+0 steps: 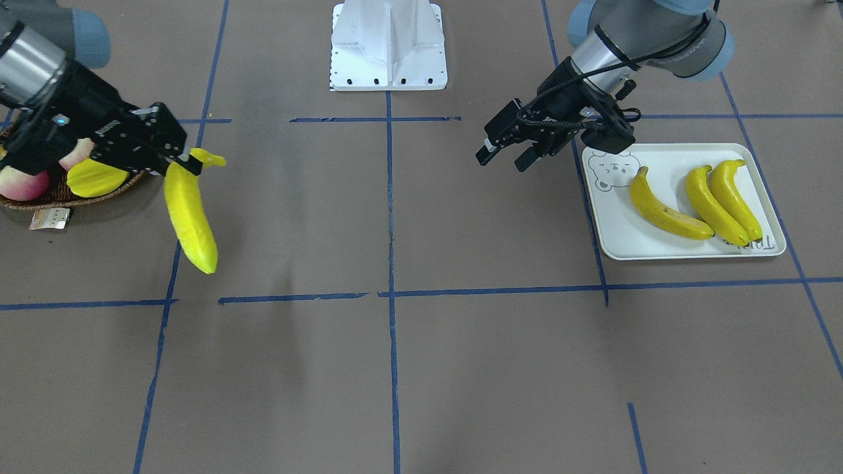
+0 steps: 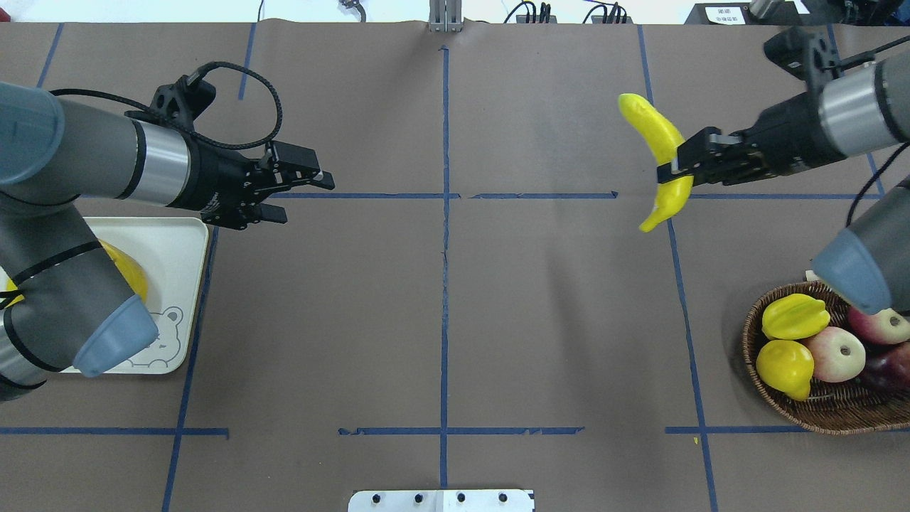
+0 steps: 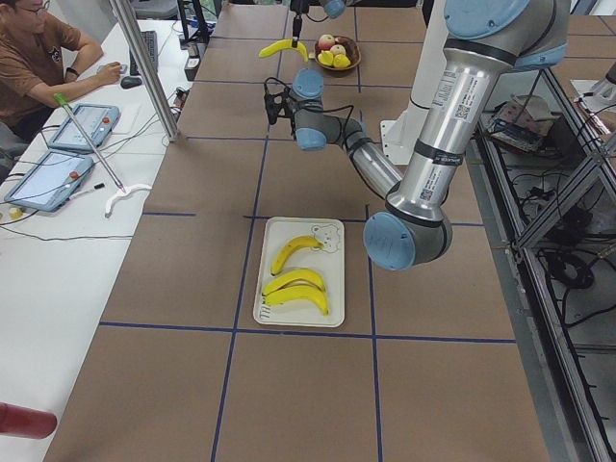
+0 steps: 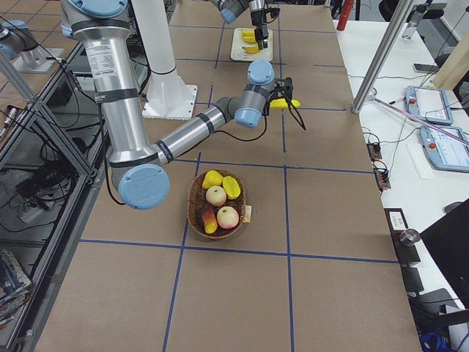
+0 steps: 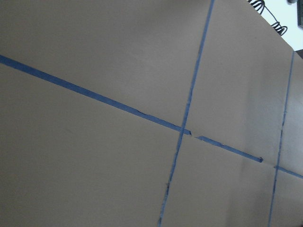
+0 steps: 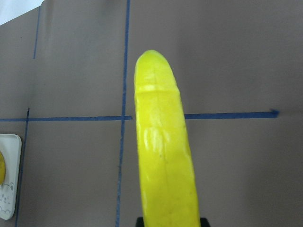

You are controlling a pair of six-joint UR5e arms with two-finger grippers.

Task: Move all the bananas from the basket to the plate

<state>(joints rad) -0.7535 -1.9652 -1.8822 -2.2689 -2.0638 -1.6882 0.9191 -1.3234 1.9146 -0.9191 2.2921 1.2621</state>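
Note:
My right gripper (image 2: 672,173) is shut on the stem end of a yellow banana (image 2: 657,135) and holds it in the air, away from the wicker basket (image 2: 775,405). The banana hangs down in the front view (image 1: 190,220) and fills the right wrist view (image 6: 163,156). No banana shows in the basket. Three bananas (image 1: 665,210) (image 1: 711,204) (image 1: 736,197) lie side by side on the pale bear-print plate (image 1: 632,247). My left gripper (image 1: 502,161) is open and empty, in the air just beyond the plate's edge toward the table's middle.
The basket holds a starfruit (image 2: 795,316), a lemon (image 2: 784,366) and apples (image 2: 837,353). The white robot base (image 1: 388,46) stands at the table's middle edge. Blue tape lines (image 5: 182,130) cross the brown table. An operator (image 3: 38,58) sits at a side desk.

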